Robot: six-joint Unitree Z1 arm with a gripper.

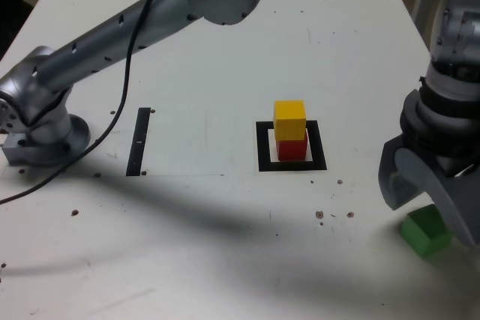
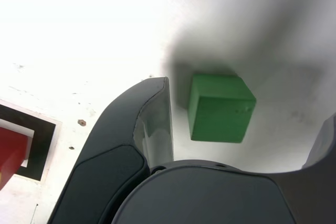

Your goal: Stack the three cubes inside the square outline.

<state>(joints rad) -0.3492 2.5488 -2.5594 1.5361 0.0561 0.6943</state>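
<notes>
On the white table (image 1: 225,237) the yellow cube (image 1: 289,120) sits directly on top of the red cube (image 1: 292,149), and this stack of 2 stands inside the black square outline (image 1: 263,148), filling most of its white centre. In the exterior view the green cube (image 1: 425,231) lies alone on the table at about 4 o'clock from the stack, well apart from it and outside the outline, near the picture's lower right edge. The gripper (image 1: 431,200) hangs just above the green cube, pointing down, its jaws spread wide and holding nothing; one dark finger stands at about 9 o'clock of the cube and the other at about 3 o'clock, partly cut off by the frame. In the wrist view the green cube (image 2: 220,108) rests flat in the gap between the 2 dark fingers (image 2: 136,135), close to one of them, with bare table visible on either side, so neither finger touches it. The same view catches a corner of the square outline (image 2: 37,140) with a piece of the red cube (image 2: 10,156) at the edge. In the exterior view a thin black strip (image 1: 139,141) lies at about 9 o'clock from the outline, well apart from it, and the arm's grey base (image 1: 37,129) sits further out in the same direction. Small dark specks dot the table near the outline.
</notes>
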